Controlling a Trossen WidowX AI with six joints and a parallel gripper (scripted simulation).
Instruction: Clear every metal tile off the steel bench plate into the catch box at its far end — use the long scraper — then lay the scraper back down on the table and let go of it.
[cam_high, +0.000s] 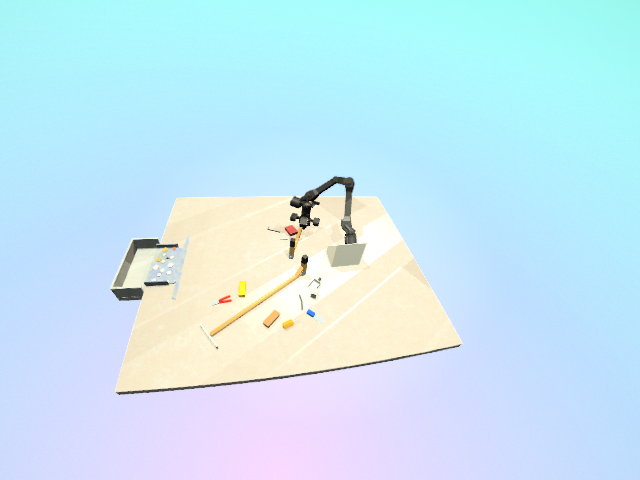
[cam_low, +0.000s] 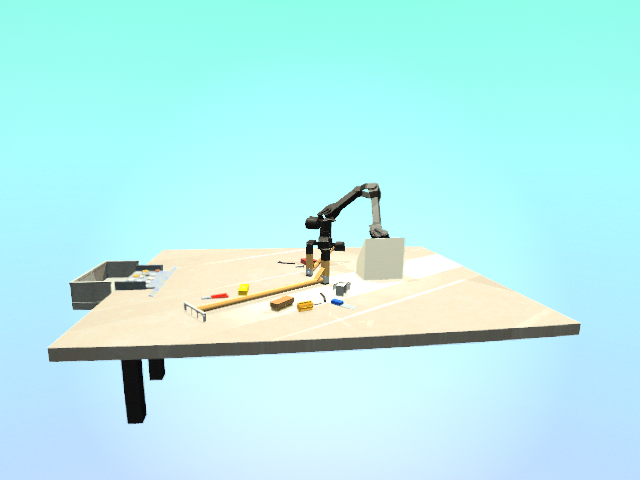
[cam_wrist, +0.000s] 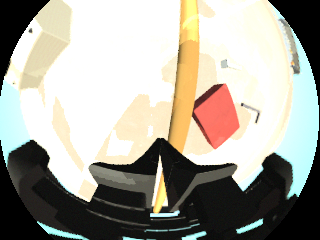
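My pincer (cam_high: 303, 225) (cam_low: 325, 250) (cam_wrist: 161, 142) was fully shut, gripping nothing, near the scraper's handle (cam_high: 258, 304) (cam_low: 258, 296) (cam_wrist: 186, 80); metal tiles (cam_high: 170, 265) (cam_low: 136, 275) lay on the plate (cam_high: 178, 260) (cam_low: 163, 281).

- The long scraper (cam_low: 258, 294) lies across the desk (cam_low: 413, 315) — its toothed head (cam_low: 194, 311) near the brown block (cam_low: 282, 303).
- The catch box (cam_low: 92, 294) sits at the desk's edge.

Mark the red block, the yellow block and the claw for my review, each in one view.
Red block (cam_wrist: 217, 118): wrist view, middle of its top face.
Yellow block (cam_high: 242, 288): top view, middle of its body.
Claw (cam_wrist: 161, 142): wrist view, between its shut fingertips.
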